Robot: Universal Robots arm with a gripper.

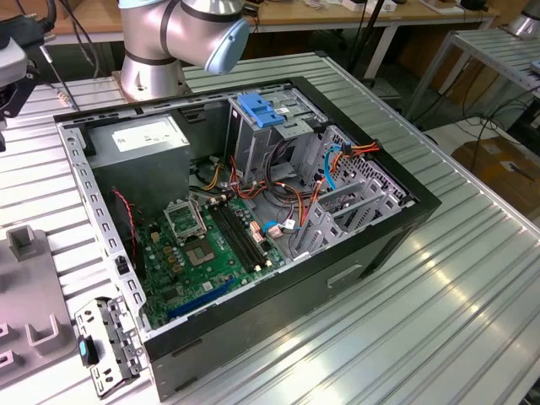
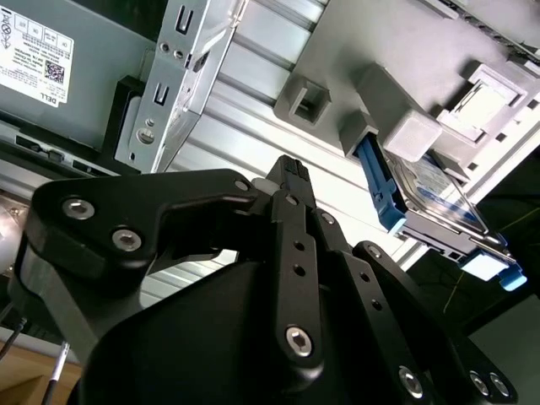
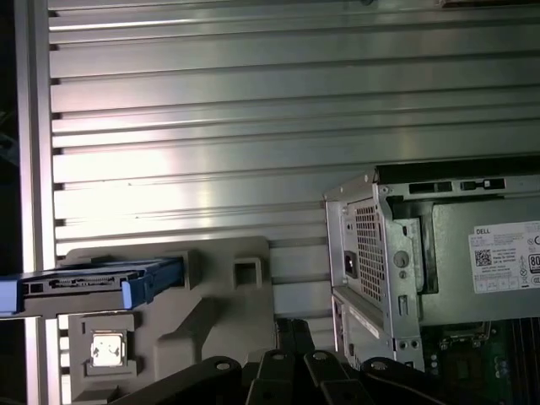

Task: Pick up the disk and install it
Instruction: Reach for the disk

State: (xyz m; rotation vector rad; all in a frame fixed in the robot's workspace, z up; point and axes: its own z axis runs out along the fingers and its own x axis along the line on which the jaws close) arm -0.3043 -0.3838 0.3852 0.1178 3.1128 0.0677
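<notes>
Exterior view, read from its left to its right: a grey fixture (image 1: pixel 25 333) with moulded pockets lies at the tabletop's (image 1: pixel 456 321) edge. Just beside it, a perforated metal bracket (image 1: pixel 108 346) with a small blue tab lies flat, close to the near corner of the open computer case (image 1: pixel 253 329). Within the case: the grey power-supply box (image 1: pixel 139 139) with its white sticker in the far corner, the green motherboard (image 1: pixel 211 249) on the floor, the grey drive cage (image 1: pixel 253 143) capped by a blue plastic latch (image 1: pixel 261 110), and orange, red and blue cables (image 1: pixel 359 150) running toward the case's corner on the exterior view's right. The base of my arm (image 1: pixel 156 59) stands at the tabletop's far edge, behind the case. First wrist view: the disk (image 3: pixel 84 283) stands on edge in a slot of the fixture (image 3: pixel 219 304), seen from its narrow side, its blue carrier showing at both ends. A small square silver part (image 3: pixel 105 350) rests in a neighbouring pocket, and ribbed tabletop separates the fixture from the power-supply corner of the case. Second wrist view: the disk (image 2: pixel 439 211) shows its silver face and blue label, the carrier's blue rail against the fixture's grey block. My claw (image 2: pixel 291 194) appears as black linkage in the foreground of both wrist views, apart from the disk, with nothing seen in its grasp; it is fully shut.
</notes>
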